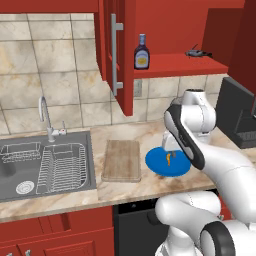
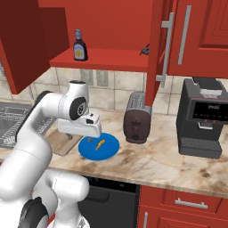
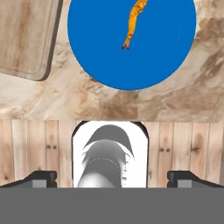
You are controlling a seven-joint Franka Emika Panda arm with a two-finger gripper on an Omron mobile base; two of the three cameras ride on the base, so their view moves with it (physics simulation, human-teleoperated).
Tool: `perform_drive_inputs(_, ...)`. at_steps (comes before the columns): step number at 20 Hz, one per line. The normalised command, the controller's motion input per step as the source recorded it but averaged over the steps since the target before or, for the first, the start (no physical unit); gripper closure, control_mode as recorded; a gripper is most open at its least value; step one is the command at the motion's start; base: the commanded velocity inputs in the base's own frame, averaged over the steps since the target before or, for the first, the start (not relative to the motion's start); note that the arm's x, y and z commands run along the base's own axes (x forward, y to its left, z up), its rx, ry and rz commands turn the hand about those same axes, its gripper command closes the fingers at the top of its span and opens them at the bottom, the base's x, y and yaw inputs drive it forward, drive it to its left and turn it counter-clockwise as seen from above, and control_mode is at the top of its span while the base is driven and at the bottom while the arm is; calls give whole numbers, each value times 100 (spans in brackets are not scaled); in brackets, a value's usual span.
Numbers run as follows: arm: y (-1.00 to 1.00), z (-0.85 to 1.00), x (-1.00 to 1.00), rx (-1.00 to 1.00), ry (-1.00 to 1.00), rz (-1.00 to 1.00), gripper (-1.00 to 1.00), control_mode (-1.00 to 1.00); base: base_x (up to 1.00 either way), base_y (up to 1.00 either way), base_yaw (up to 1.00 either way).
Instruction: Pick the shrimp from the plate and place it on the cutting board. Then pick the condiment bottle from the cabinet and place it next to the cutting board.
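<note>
Ahead of the gripper (image 3: 112, 177) (fingers spread wide), shrimp (image 3: 134, 22) lying on plate (image 3: 96, 52)

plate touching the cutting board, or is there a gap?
Apart. The hand view shows a strip of marbled counter between the plate and the cutting board; the left base view shows the same gap.
</note>
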Motion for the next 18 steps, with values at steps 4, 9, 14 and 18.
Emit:
perform_drive_inputs(4,-4,-26,0,0,2,-3,-100,-100,0,0,0)
perform_drive_inputs(9,-2,-24,7,0,0,-4,-100,-100,0,0,0)
perform_drive_inputs(14,0,-15,16,0,0,-6,-100,-100,0,0,0)
perform_drive_inputs(18,-3,-14,20,0,0,-6,-100,-100,0,0,0)
